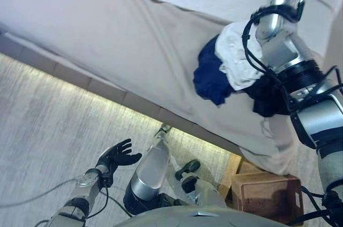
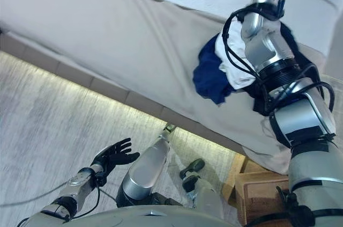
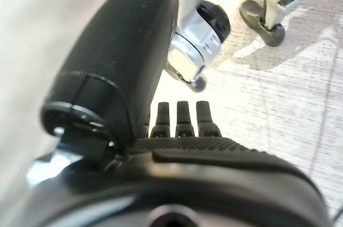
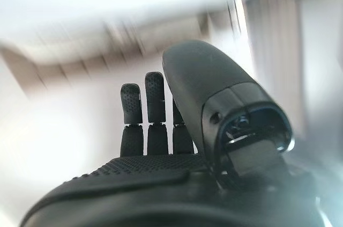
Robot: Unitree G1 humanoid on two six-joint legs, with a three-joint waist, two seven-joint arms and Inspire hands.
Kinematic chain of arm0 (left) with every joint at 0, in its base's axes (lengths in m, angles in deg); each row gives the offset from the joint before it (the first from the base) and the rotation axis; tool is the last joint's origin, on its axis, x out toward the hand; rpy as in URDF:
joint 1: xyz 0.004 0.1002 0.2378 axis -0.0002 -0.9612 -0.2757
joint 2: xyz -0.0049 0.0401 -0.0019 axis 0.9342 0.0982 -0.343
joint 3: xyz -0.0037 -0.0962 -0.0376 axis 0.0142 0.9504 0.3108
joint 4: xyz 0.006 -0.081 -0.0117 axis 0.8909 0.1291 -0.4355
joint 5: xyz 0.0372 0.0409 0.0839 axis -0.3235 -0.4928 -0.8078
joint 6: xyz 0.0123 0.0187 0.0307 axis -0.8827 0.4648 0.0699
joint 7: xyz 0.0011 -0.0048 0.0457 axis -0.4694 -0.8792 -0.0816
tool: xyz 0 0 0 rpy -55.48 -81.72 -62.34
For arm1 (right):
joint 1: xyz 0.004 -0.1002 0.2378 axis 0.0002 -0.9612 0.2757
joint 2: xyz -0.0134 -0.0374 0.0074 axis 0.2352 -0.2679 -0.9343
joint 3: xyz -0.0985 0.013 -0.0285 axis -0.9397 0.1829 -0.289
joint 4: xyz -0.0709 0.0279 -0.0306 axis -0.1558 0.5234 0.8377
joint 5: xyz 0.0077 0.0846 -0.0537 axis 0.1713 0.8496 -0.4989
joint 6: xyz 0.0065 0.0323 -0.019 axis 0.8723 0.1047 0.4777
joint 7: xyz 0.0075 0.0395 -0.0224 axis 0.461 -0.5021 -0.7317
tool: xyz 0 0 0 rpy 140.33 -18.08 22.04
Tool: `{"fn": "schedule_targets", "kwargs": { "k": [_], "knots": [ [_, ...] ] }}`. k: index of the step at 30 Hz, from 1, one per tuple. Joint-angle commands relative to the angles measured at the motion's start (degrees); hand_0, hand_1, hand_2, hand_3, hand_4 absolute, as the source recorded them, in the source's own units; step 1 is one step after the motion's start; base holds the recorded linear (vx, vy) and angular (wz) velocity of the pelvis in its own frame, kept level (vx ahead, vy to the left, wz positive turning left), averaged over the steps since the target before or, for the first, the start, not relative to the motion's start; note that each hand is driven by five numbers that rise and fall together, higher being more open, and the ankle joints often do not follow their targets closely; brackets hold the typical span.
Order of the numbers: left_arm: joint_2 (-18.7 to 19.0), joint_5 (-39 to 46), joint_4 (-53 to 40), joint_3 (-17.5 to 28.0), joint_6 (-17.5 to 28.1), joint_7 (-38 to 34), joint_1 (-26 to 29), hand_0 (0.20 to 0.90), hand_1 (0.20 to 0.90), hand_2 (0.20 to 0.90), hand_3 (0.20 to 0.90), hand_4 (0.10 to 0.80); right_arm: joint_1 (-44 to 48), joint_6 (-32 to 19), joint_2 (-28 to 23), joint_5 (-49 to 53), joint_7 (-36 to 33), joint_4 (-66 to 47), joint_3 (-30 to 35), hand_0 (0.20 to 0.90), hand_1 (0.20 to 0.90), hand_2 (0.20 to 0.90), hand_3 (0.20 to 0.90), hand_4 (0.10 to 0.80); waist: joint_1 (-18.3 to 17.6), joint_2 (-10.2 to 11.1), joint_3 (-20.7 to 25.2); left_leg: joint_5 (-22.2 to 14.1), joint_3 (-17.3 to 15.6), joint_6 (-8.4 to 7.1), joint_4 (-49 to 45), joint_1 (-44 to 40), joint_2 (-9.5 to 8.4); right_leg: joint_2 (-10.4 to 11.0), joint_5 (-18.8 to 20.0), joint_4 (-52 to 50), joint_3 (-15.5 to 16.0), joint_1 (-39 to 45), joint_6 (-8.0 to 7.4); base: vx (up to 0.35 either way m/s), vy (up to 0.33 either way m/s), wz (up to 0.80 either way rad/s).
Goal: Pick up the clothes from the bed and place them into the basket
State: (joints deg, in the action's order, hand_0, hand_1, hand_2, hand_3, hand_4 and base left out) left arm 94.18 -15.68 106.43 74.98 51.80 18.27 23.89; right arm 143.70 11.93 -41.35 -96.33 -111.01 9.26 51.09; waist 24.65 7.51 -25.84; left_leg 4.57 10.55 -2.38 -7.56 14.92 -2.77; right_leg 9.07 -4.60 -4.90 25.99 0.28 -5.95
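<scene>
Left eye view: bed [image 1: 123,39] with a beige cover runs across the upper half. The clothes [image 1: 228,68], a heap of dark blue, white and black cloth, lie on the bed near its edge at 3 o'clock, partly behind the right forearm. The right arm reaches up over the heap toward 1 o'clock; its hand is cut off at the frame's top. Left hand [image 1: 117,155] hangs low at 7 o'clock above the grey floor [image 1: 48,125], fingers spread, holding nothing. A wooden basket [image 1: 265,195] stands on the floor at 5 o'clock, just beside the hanging bed cover.

Right eye view: same layout; the blue cloth [image 2: 211,77] sits at the heap's left side, the white cloth [image 2: 233,71] touching it.

Left wrist view: left hand's fingers [image 3: 185,117] extend straight and parallel, thumb apart, nothing between them; floor beyond.

Right wrist view: right hand [image 4: 155,146] shows straight fingers and a raised thumb, empty; background blurred.
</scene>
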Motion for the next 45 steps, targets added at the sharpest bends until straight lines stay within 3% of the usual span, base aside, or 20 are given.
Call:
{"fn": "schedule_targets", "kwargs": {
  "k": [1, 5, 8, 9, 10, 13, 16, 18, 22, 29, 30, 38, 42, 45],
  "knots": [
    [-0.5, -3.8, 1.6, -0.3, 0.3, 0.3, -5.9, 0.900, 0.900, 0.900, 0.900, 0.800, -3.4, -1.8, -7.6, -3.9, -5.0, -7.1, 4.3, 0.300, 0.300, 0.300, 0.200, 0.100, -3.0, -0.9, 10.2, -6.5, -2.0, 3.95, 6.7, -7.2, 0.51, -2.1, -0.9, -3.7, -1.2, -0.9, 1.76, 0.015, 0.023, -0.24],
    [-1.2, -6.6, 2.3, 0.4, -1.6, -0.6, -7.0, 0.900, 0.900, 0.900, 0.900, 0.800, -7.1, -0.9, -10.6, -2.8, -4.2, -13.0, 7.3, 0.300, 0.300, 0.300, 0.200, 0.100, -5.3, -0.8, 14.4, -6.4, -3.3, 3.80, 8.9, -10.5, 0.49, -3.4, -0.8, -0.4, -3.2, 1.7, 1.24, 0.031, -0.037, -0.32],
    [-1.9, -8.3, 3.3, 1.1, -4.2, -1.0, -6.4, 0.900, 0.900, 0.900, 0.900, 0.800, -10.6, -4.5, -10.9, 2.6, 0.8, -13.1, 8.7, 0.300, 0.300, 0.300, 0.200, 0.100, -7.4, -1.2, 17.4, -6.8, -4.9, 3.38, 9.5, -12.5, 0.37, -3.5, -0.4, 1.2, -4.2, 3.0, 0.91, 0.026, -0.013, -0.22],
    [-2.1, -8.6, 3.5, 1.3, -4.7, -1.0, -6.3, 0.900, 0.900, 0.900, 0.900, 0.800, -12.4, -3.9, -10.5, 3.7, 5.8, -12.5, 8.3, 0.375, 0.375, 0.375, 0.288, 0.188, -7.9, -1.3, 18.0, -6.9, -5.4, 3.29, 9.5, -13.2, 0.27, -3.4, -0.2, 1.6, -4.3, 3.4, 0.91, 0.062, 0.036, -0.20],
    [-2.1, -8.4, 3.4, 1.4, -5.0, -0.8, -6.3, 0.900, 0.900, 0.900, 0.900, 0.800, -13.9, -4.0, -10.3, 6.2, 11.7, -11.8, 7.6, 0.900, 0.900, 0.900, 0.900, 0.800, -8.3, -1.4, 18.4, -7.0, -5.8, 3.23, 9.5, -13.7, 0.24, -3.4, 0.0, 1.9, -4.6, 3.7, 0.95, 0.056, 0.035, -0.28],
    [-1.8, -6.8, 2.0, 1.1, -6.2, -0.3, -6.3, 0.900, 0.900, 0.900, 0.900, 0.800, -18.9, -3.9, -9.7, 12.3, 28.6, -9.0, 4.7, 0.900, 0.900, 0.900, 0.900, 0.800, -9.2, -1.5, 18.5, -6.8, -6.7, 2.99, 8.9, -14.3, 0.51, -3.4, 0.0, 2.1, -4.9, 4.5, 1.71, 0.038, 0.035, -0.23],
    [-2.2, -5.6, 0.7, -0.5, -7.2, -0.9, -5.4, 0.900, 0.900, 0.900, 0.900, 0.800, -20.6, -7.5, -6.3, 10.2, 35.2, -1.9, 2.3, 0.900, 0.900, 0.900, 0.900, 0.800, -8.4, -1.3, 17.2, -6.6, -6.2, 2.78, 7.9, -14.1, 0.64, -3.5, -0.3, 1.6, -3.8, 5.5, 2.46, 0.022, 0.025, -0.11],
    [-2.3, -5.7, 0.3, -1.5, -7.5, -1.0, -4.7, 0.900, 0.900, 0.900, 0.900, 0.800, -19.5, -6.9, -3.8, 8.9, 38.2, 2.8, 0.4, 0.900, 0.900, 0.900, 0.900, 0.800, -7.0, -1.1, 15.9, -6.4, -5.0, 2.63, 7.2, -13.4, 0.51, -3.4, -0.6, 1.2, -2.4, 6.0, 2.76, -0.009, 0.012, 0.05],
    [-0.7, -5.2, -0.2, -2.8, -7.8, -0.7, -2.4, 0.900, 0.900, 0.900, 0.900, 0.800, -13.4, -3.5, -0.2, 7.4, 37.9, 11.4, -4.4, 0.900, 0.900, 0.900, 0.900, 0.800, -3.1, -0.6, 11.7, -7.0, -2.4, 1.79, 5.2, -10.4, 0.59, -3.3, -2.4, -0.8, -0.6, 5.6, 3.07, -0.092, -0.023, 0.30],
    [2.6, -1.7, -0.8, -4.2, -6.7, -0.8, 2.4, 0.900, 0.900, 0.900, 0.900, 0.800, 0.9, 3.8, 2.2, 4.1, 32.0, 29.6, -12.6, 0.900, 0.900, 0.900, 0.900, 0.800, 3.3, -1.2, 3.0, -5.5, 1.6, 2.03, 1.4, -0.6, -0.23, -1.4, -2.8, -6.2, 4.4, 0.2, 3.96, -0.191, -0.004, 0.41],
    [2.7, -1.1, -0.7, -4.1, -6.9, -1.2, 2.5, 0.900, 0.900, 0.900, 0.900, 0.800, 2.0, 4.6, 2.2, 0.1, 32.2, 31.2, -13.3, 0.900, 0.900, 0.900, 0.900, 0.800, 3.9, -1.3, 2.5, -5.3, 1.9, 2.11, 1.2, 0.0, -0.38, -1.2, -2.8, -6.5, 4.9, -0.1, 4.00, -0.037, 0.048, 0.34],
    [3.4, 0.5, -0.5, -3.0, -4.5, 0.3, 2.7, 0.900, 0.900, 0.900, 0.900, 0.800, 7.0, 12.2, 2.5, -0.8, 33.0, 42.1, -15.9, 0.900, 0.900, 0.900, 0.900, 0.800, 7.0, -2.4, -1.4, -3.5, 2.5, 2.54, 0.2, 5.7, -0.99, 0.7, -2.7, -10.2, 8.4, -4.3, 3.52, -0.032, 0.090, 0.30],
    [3.4, 3.1, -3.0, -2.6, -2.7, 1.8, 3.2, 0.900, 0.900, 0.900, 0.900, 0.800, 8.8, 18.2, 2.4, -4.3, 36.0, 48.7, -16.4, 0.900, 0.900, 0.900, 0.900, 0.800, 8.2, -2.7, -3.3, -2.0, 2.2, 2.59, 0.8, 8.7, -0.66, 1.6, -2.1, -11.3, 9.9, -7.1, 2.66, -0.059, 0.074, 0.07],
    [3.4, 4.4, -5.2, -3.1, -2.1, 2.5, 3.4, 0.900, 0.900, 0.900, 0.900, 0.800, 9.2, 23.4, 1.8, -14.7, 43.2, 51.8, -17.8, 0.900, 0.900, 0.900, 0.900, 0.800, 8.9, -2.5, -4.0, -1.8, 1.8, 2.73, 0.7, 10.7, -0.72, 2.3, -1.1, -11.4, 11.2, -8.6, 2.03, -0.036, 0.033, 0.07]
  ]
}}
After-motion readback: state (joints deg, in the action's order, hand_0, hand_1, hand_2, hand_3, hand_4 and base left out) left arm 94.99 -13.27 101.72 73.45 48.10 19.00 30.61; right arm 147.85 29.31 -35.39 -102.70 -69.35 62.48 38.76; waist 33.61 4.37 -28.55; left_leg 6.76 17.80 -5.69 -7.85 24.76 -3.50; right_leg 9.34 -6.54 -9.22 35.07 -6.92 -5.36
